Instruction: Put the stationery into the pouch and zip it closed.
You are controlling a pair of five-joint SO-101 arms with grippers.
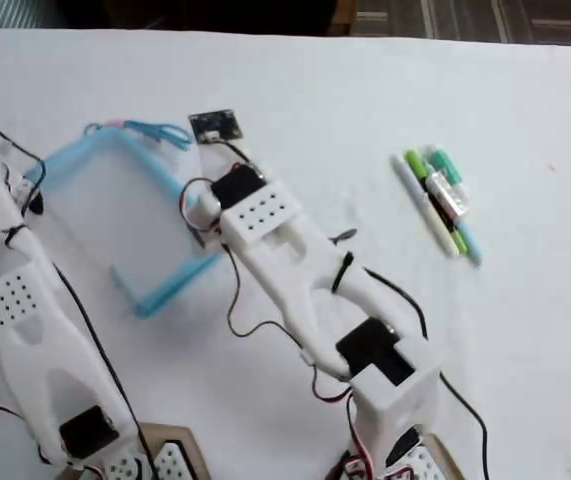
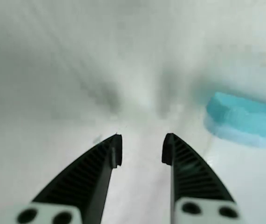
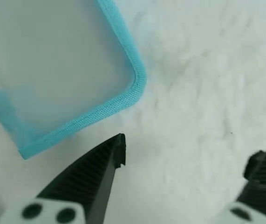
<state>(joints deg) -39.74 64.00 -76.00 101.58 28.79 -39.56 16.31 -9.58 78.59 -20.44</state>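
- The pouch (image 1: 115, 215) lies flat on the white worktop (image 1: 365, 90). It is translucent with a blue fabric border, and a blue cord (image 1: 160, 132) trails from its far edge.
- The stationery (image 1: 439, 198) is a tight bunch of pens and markers in green, teal, white and pale blue. It lies well apart from the pouch, with my right arm between the two.
- My right hand (image 3: 191, 148) is spread wide and holds nothing. One fingertip is just beside the pouch's rounded corner, close to the blue border but not touching it, with bare worktop beneath.
- My left hand (image 2: 143, 140) is parted a moderate way, with nothing between its fingers. It sits low over the worktop, a stretch of the pouch's blue border near it. I cannot tell whether the tips touch the surface.
- My left arm runs along the side of the pouch away from the stationery.
- A small black board (image 1: 215, 125) on a cable sits just beside the pouch's far corner, near the cord.
- Past the worktop's far edge, beyond the pouch, the room shows a dark strip and some tiled floor.
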